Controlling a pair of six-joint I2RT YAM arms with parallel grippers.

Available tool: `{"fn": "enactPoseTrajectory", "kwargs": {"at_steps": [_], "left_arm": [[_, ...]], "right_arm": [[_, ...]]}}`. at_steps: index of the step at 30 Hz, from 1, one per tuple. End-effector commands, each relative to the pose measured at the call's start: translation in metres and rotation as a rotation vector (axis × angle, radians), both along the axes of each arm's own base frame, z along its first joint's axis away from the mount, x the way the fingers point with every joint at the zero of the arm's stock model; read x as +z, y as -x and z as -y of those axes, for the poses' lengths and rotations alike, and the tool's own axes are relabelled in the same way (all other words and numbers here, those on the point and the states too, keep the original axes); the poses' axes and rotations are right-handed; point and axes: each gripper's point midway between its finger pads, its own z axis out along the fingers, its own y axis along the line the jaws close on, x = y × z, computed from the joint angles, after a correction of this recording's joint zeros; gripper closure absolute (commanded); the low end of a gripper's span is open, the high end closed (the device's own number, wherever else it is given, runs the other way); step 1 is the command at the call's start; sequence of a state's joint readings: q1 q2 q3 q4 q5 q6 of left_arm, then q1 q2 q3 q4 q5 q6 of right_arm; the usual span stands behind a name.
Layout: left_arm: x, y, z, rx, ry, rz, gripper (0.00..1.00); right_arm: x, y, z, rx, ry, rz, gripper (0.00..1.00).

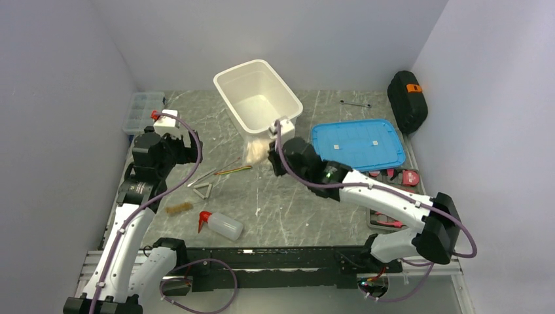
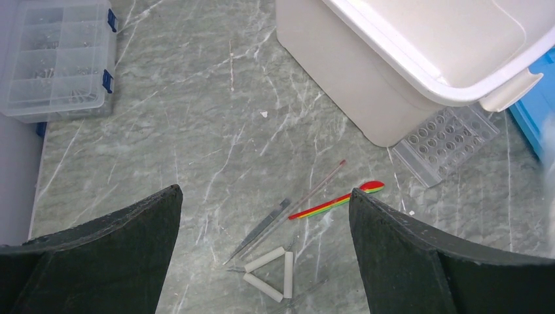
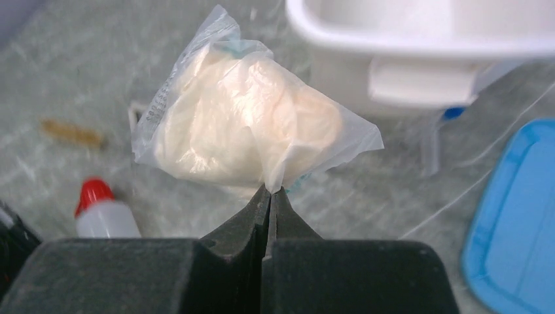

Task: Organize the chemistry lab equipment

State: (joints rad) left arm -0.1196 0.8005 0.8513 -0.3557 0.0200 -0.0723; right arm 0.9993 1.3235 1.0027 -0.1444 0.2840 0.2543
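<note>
- my right gripper (image 3: 269, 193) is clenched tight on the edge of the clear bag of white padding (image 3: 249, 124), with the plastic pinched between the fingertips.
- the bag bulges up beyond my fingers, crinkled and full. from above it sits just in front of the near wall of the white bin (image 1: 258, 98).
- the bin's handle lip is right behind the bag in my right wrist view, and the blue lid (image 1: 357, 144) lies flat off to the right.
- my left gripper (image 2: 265, 191) is released, jaws spread wide with nothing between them, hanging over the left part of the table (image 2: 196, 118).
- under the left gripper lie the metal triangle (image 2: 271, 275), the tongs (image 2: 262, 229) just above it, a thin rod with a red tip (image 2: 314, 190) and a rainbow spoon (image 2: 337, 199), all close together.
- the clear tube rack (image 2: 445, 140) rests tilted against the bin's outer wall.
- the squeeze bottle (image 1: 222, 224) lies on its side near the front edge with its red nozzle pointing left, and the wire brush (image 1: 178, 208) is just to its left.
- the organizer box (image 2: 55, 59) sits closed in the far left corner.
</note>
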Motion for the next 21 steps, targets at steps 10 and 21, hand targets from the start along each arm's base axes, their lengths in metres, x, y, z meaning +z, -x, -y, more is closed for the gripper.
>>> {"fn": "enactPoseTrajectory", "kwargs": {"at_steps": [10,21], "left_arm": [[0.022,0.000,-0.002,0.017,0.013,0.076,0.01],[0.026,0.002,-0.002,0.014,0.011,0.092,0.01]], "right_arm": [[0.089,-0.137,0.008,-0.170,-0.004,0.016,1.00],[0.029,-0.226,-0.008,-0.162,0.177,-0.094,1.00]]}}
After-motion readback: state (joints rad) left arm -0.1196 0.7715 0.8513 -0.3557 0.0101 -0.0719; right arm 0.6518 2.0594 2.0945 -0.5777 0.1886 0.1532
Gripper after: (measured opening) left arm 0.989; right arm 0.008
